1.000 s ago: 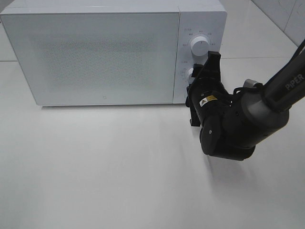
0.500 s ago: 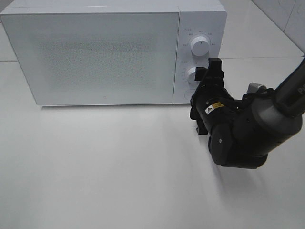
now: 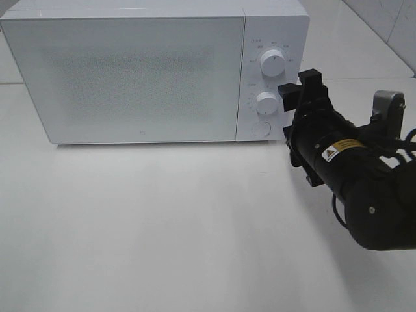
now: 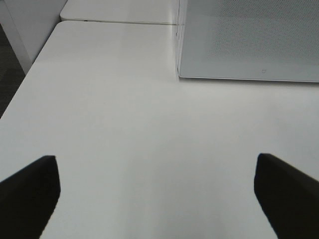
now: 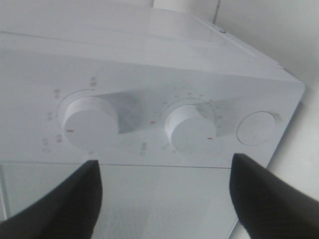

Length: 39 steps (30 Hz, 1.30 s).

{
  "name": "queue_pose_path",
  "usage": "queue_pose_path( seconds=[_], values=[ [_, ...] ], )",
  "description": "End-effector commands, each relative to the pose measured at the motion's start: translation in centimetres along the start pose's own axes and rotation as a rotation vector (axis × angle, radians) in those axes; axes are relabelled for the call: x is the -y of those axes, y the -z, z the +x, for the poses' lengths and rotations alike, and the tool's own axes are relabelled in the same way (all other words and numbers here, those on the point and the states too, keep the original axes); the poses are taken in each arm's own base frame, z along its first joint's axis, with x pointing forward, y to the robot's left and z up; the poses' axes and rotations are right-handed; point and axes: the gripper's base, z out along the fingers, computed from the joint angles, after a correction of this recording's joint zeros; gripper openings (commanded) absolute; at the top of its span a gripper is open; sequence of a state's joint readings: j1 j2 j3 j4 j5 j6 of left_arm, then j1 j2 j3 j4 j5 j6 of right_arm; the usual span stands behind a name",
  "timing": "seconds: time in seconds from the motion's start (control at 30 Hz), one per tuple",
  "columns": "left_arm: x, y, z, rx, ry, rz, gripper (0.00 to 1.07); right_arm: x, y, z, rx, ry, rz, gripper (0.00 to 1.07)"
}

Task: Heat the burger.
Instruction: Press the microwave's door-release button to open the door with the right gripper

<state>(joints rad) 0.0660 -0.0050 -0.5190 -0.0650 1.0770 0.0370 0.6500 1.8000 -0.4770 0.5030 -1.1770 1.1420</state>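
Observation:
The burger is hidden from every view. The white microwave (image 3: 130,71) stands at the back of the table with its door closed. Its control panel carries an upper knob (image 3: 272,63), a lower knob (image 3: 266,103) and a round button (image 3: 260,129). My right gripper (image 3: 299,89) hovers just right of the lower knob, open, holding nothing and apart from the panel. The right wrist view faces the upper knob (image 5: 89,124), lower knob (image 5: 188,128) and button (image 5: 256,128), with the right gripper (image 5: 164,199) spread wide. My left gripper (image 4: 159,199) is open over bare table.
The white table (image 3: 162,227) stretches in front of the microwave. In the left wrist view the microwave (image 4: 249,40) sits ahead to one side, and the table's edge (image 4: 30,74) drops off to a dark floor. A tiled wall (image 3: 390,19) rises at the back right.
My right gripper has drawn back to the right from the lower knob, which now shows in full, and its fingers have spread wider. The left gripper has not moved.

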Motion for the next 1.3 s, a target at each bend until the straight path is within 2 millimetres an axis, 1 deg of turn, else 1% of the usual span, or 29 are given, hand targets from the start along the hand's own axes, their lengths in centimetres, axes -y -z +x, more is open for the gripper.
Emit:
queue_pose_path(
  seconds=[0.03, 0.07, 0.1, 0.2, 0.27, 0.3, 0.37, 0.47, 0.53, 0.6, 0.63, 0.67, 0.7, 0.77, 0.8, 0.87, 0.9, 0.93, 0.97, 1.03, 1.1, 1.13, 1.2, 1.23, 1.3],
  values=[
    [0.0, 0.0, 0.0, 0.012, 0.003, 0.003, 0.98, -1.0, 0.7, -0.2, -0.048, 0.129, -0.002, 0.70],
    [0.0, 0.0, 0.0, 0.012, 0.003, 0.003, 0.98, -1.4, 0.9, -0.2, -0.069, 0.184, 0.006, 0.70],
    [0.0, 0.0, 0.0, 0.012, 0.003, 0.003, 0.98, -1.8, 1.4, -0.2, -0.109, 0.279, 0.034, 0.70],
    [0.0, 0.0, 0.0, 0.012, 0.003, 0.003, 0.98, -2.0, 1.6, -0.2, -0.129, 0.327, 0.046, 0.70],
    [0.0, 0.0, 0.0, 0.012, 0.003, 0.003, 0.98, -2.7, 2.5, -0.3, -0.206, 0.532, 0.079, 0.70],
    [0.0, 0.0, 0.0, 0.012, 0.003, 0.003, 0.98, -2.7, 2.5, -0.3, -0.206, 0.532, 0.079, 0.70],
    [0.0, 0.0, 0.0, 0.012, 0.003, 0.003, 0.98, -2.8, 3.2, -0.3, -0.281, 0.678, 0.106, 0.70],
    [0.0, 0.0, 0.0, 0.012, 0.003, 0.003, 0.98, -2.8, 3.4, -0.2, -0.309, 0.721, 0.117, 0.70],
    [0.0, 0.0, 0.0, 0.012, 0.003, 0.003, 0.98, -2.7, 4.3, -0.1, -0.418, 0.871, 0.144, 0.70],
    [0.0, 0.0, 0.0, 0.012, 0.003, 0.003, 0.98, -2.7, 4.5, 0.0, -0.440, 0.898, 0.147, 0.70],
    [0.0, 0.0, 0.0, 0.012, 0.003, 0.003, 0.98, -2.6, 4.9, 0.1, -0.497, 0.960, 0.156, 0.70],
    [0.0, 0.0, 0.0, 0.012, 0.003, 0.003, 0.98, -2.6, 4.9, 0.1, -0.497, 0.960, 0.156, 0.70],
    [0.0, 0.0, 0.0, 0.012, 0.003, 0.003, 0.98, -2.6, 5.2, 0.2, -0.556, 1.010, 0.167, 0.70],
    [0.0, 0.0, 0.0, 0.012, 0.003, 0.003, 0.98, -2.6, 5.3, 0.3, -0.575, 1.032, 0.165, 0.70],
    [0.0, 0.0, 0.0, 0.012, 0.003, 0.003, 0.98, -2.8, 5.6, 0.4, -0.623, 1.080, 0.162, 0.70],
    [0.0, 0.0, 0.0, 0.012, 0.003, 0.003, 0.98, -2.9, 5.7, 0.4, -0.644, 1.094, 0.161, 0.70],
    [0.0, 0.0, 0.0, 0.012, 0.003, 0.003, 0.98, -3.3, 5.9, 0.7, -0.707, 1.118, 0.164, 0.70],
    [0.0, 0.0, 0.0, 0.012, 0.003, 0.003, 0.98, -3.3, 5.9, 0.7, -0.707, 1.118, 0.164, 0.70],
    [0.0, 0.0, 0.0, 0.012, 0.003, 0.003, 0.98, -3.7, 6.1, 0.9, -0.787, 1.152, 0.171, 0.70],
    [0.0, 0.0, 0.0, 0.012, 0.003, 0.003, 0.98, -3.8, 6.2, 1.0, -0.820, 1.169, 0.175, 0.70],
    [0.0, 0.0, 0.0, 0.012, 0.003, 0.003, 0.98, -4.3, 6.4, 1.1, -0.922, 1.232, 0.204, 0.70],
    [0.0, 0.0, 0.0, 0.012, 0.003, 0.003, 0.98, -4.3, 6.4, 1.1, -0.922, 1.232, 0.204, 0.70],
    [0.0, 0.0, 0.0, 0.012, 0.003, 0.003, 0.98, -5.2, 6.6, 0.8, -0.977, 1.290, 0.235, 0.70],
    [0.0, 0.0, 0.0, 0.012, 0.003, 0.003, 0.98, -5.2, 6.6, 0.8, -0.977, 1.290, 0.235, 0.70],
    [0.0, 0.0, 0.0, 0.012, 0.003, 0.003, 0.98, -6.2, 7.2, 0.3, -1.028, 1.325, 0.272, 0.70]
  ],
)
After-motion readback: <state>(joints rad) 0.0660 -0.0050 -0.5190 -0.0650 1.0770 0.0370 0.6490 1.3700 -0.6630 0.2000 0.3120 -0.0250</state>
